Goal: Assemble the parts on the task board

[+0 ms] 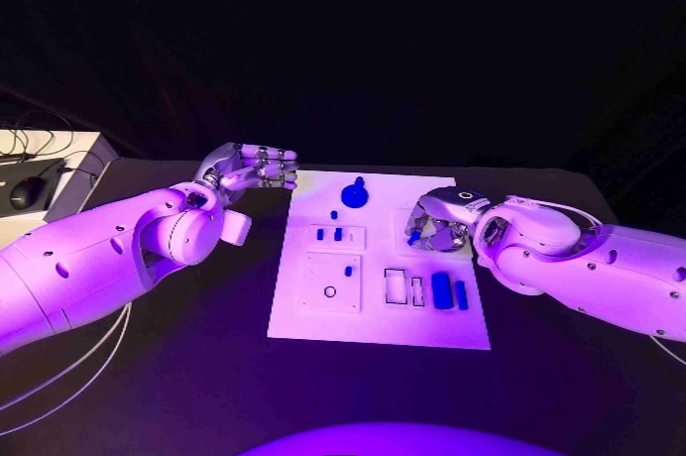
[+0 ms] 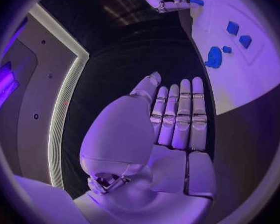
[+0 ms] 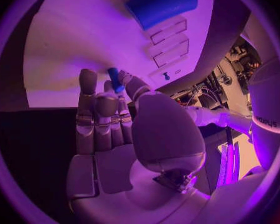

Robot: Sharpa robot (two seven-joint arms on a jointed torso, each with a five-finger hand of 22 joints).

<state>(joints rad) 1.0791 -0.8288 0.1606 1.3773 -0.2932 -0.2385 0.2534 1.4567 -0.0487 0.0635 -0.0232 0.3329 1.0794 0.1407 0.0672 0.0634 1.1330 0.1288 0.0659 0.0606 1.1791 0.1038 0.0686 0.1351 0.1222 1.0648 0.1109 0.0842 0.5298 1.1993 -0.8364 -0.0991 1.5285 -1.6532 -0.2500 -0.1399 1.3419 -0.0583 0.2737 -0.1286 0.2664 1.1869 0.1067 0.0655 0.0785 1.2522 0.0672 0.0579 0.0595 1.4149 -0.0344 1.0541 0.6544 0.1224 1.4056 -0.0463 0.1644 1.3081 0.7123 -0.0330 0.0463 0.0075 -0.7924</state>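
The right hand (image 3: 112,129) pinches a small blue part (image 3: 115,79) between thumb and fingertips, its other fingers loosely curled, above the right edge of the white board (image 1: 379,327) lying mid-desk. The step in hand looks like carrying this part to its slot. To do it well, I judge the part should be kept upright, lined up squarely over its slot, then lowered slowly without nudging the loose blue block (image 1: 442,289) nearby. The left hand (image 1: 255,169) hovers off the board's far left corner, fingers straight and together, holding nothing.
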